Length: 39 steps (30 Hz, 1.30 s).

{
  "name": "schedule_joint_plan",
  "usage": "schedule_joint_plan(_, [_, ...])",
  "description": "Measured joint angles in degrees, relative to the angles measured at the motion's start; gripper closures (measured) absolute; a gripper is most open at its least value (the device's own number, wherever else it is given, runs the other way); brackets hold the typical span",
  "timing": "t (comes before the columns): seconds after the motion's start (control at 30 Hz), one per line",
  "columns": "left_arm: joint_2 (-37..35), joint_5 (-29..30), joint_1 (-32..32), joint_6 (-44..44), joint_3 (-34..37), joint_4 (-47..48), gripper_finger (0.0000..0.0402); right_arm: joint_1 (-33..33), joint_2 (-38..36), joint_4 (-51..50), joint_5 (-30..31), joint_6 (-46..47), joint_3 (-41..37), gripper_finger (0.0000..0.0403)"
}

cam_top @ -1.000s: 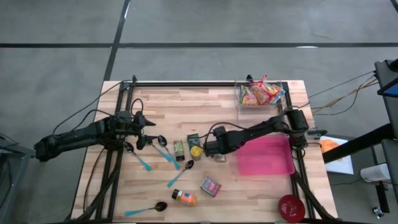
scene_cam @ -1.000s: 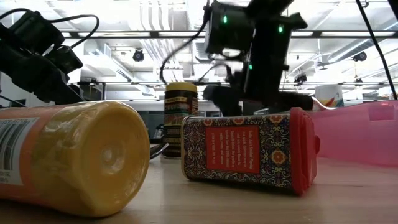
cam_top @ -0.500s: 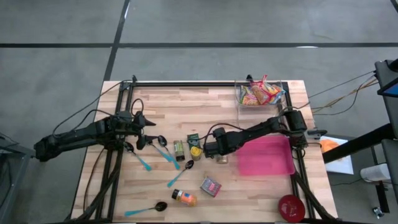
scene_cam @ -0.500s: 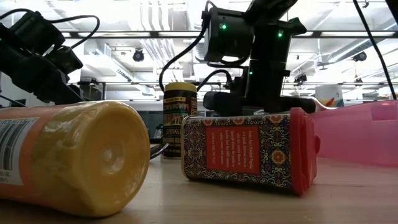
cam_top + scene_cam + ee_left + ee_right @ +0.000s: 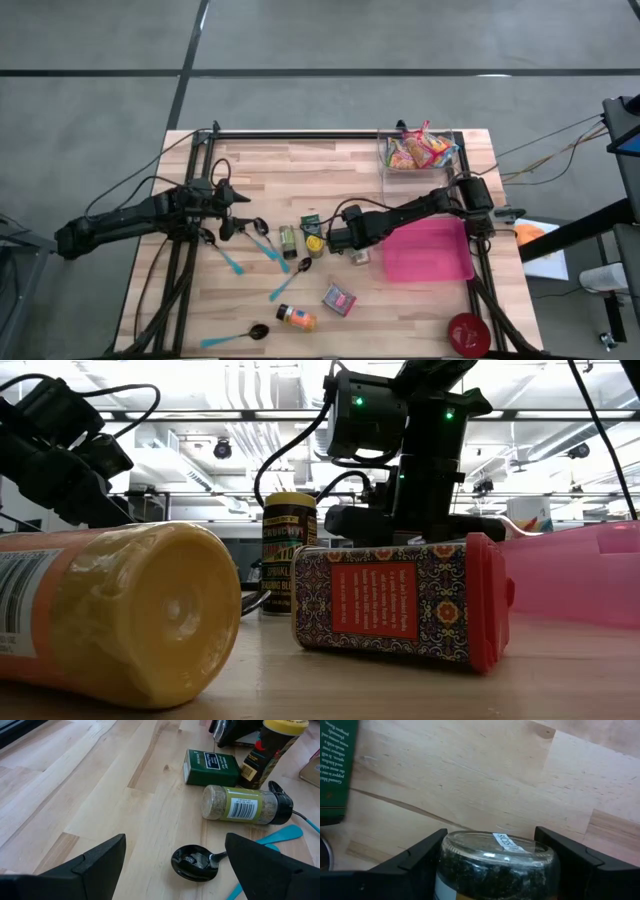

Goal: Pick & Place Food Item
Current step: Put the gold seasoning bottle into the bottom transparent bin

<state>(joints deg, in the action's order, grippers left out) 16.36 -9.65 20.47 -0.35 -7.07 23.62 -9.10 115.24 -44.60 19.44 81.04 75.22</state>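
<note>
Fingers (image 5: 420, 857) of my right gripper (image 5: 318, 241) stand one on each side of a small glass jar lying on its side, close against its glass; whether they press it yet I cannot tell. From my right wrist the jar's glass base and dark contents fill the space between the two dark pads, with the wood of the bench (image 5: 350, 175) behind it. Seen at table height, a yellow-capped jar (image 5: 289, 550) stands upright beside my right arm.

Just beside the jar lies a small green box (image 5: 310, 223), flat on the wood, and next to that a herb jar with a green label (image 5: 288, 240) lying on its side. Two black spoons with blue handles (image 5: 262, 240) lie side by side near the herb jar, and a third (image 5: 290, 278) slants below them. Nearer the front edge lie a patterned tin with a red lid (image 5: 338, 299), an orange bottle with a black cap (image 5: 296, 318), and another blue-handled spoon (image 5: 232, 336).

A pink tray (image 5: 427, 251) sits just in front of my right arm, a clear bin of snack packets (image 5: 418, 150) at the far corner, and a red bowl (image 5: 468, 333) at the near corner.

My left gripper (image 5: 232, 211) waits well apart over the left side, its fingers (image 5: 85, 867) spread wide and holding nothing.
</note>
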Motion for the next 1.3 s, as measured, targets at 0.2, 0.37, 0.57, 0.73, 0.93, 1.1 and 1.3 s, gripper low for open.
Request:
schedule_joint_plan(0.2, [0.0,0.0,0.0,0.0,0.0,0.0,0.0056,0.0,0.0,0.2,0.0,0.1,0.0,0.0116])
schedule_joint_plan(0.37, [0.0,0.0,0.0,0.0,0.0,0.0,0.0057,0.0,0.0,0.4,0.0,0.0,0.0,0.0129])
schedule_joint_plan(0.57, [0.0,0.0,0.0,0.0,0.0,0.0,0.0056,0.0,0.0,0.4,0.0,0.0,0.0,0.0124])
schedule_joint_plan(0.73, [0.0,0.0,0.0,0.0,0.0,0.0,0.0057,0.0,0.0,0.6,0.0,0.0,0.1,0.0129])
schedule_joint_plan(0.93, [0.0,0.0,0.0,0.0,0.0,0.0,0.0057,0.0,0.0,0.7,0.0,-0.2,0.1,0.013])
schedule_joint_plan(1.1, [0.0,0.0,0.0,0.0,0.0,0.0,0.0057,0.0,-0.4,0.9,0.0,-0.3,0.3,0.0122])
schedule_joint_plan(1.3, [0.0,0.0,0.0,0.0,0.0,0.0,0.0057,0.0,-1.6,0.3,2.7,-4.7,2.7,0.013])
